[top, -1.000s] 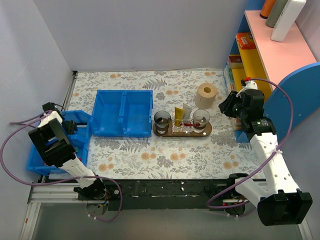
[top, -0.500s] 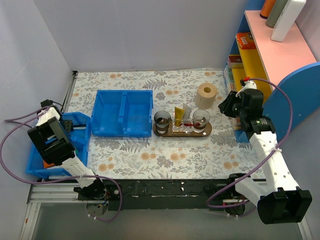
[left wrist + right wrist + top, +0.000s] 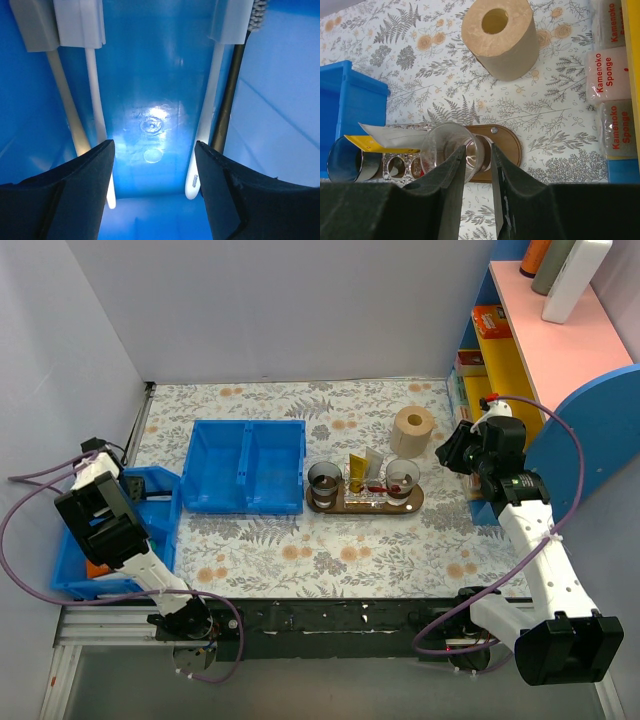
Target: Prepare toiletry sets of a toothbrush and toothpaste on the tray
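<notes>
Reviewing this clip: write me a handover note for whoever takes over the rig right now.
Left gripper: open, empty, down inside the left blue bin, over the toothbrushes.
Right gripper: jaws slightly apart, empty, hovering off the right end of the tray, facing the clear cup.
Done: the toothpaste stands on the tray between the dark cup and the clear cup.
Left: I can't make out whether there's a toothbrush on the tray; probably grab one from the bin and bring it over.
</notes>
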{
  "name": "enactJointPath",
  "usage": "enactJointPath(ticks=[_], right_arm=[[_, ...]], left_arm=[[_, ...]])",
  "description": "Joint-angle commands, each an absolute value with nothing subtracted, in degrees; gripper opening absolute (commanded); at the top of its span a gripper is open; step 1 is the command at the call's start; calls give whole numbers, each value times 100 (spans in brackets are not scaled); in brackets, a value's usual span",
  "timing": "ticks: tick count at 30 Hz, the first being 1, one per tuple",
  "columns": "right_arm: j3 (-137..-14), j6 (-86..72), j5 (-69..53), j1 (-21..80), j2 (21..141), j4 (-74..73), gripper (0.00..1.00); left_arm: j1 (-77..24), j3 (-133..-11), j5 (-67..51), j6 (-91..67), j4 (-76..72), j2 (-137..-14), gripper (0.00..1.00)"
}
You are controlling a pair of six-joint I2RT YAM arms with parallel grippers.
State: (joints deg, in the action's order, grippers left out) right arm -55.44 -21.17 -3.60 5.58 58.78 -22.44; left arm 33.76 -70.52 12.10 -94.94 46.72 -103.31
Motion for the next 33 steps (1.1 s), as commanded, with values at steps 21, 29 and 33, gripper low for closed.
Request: enactJointPath(ticks=[21, 29, 33], right_arm=[[-5792, -2180, -369, 527, 5959, -2101, 34], [-5757, -2180, -404, 519, 5924, -2048, 34], [-5713, -2188, -439, 519, 5889, -2022, 34]], left_arm=[[3419, -6873, 905, -9167, 4042, -10178, 0], [3419, -7268, 931, -9343, 4368, -9651, 0], [3428, -7418, 1124, -9308, 4596, -9405, 0]])
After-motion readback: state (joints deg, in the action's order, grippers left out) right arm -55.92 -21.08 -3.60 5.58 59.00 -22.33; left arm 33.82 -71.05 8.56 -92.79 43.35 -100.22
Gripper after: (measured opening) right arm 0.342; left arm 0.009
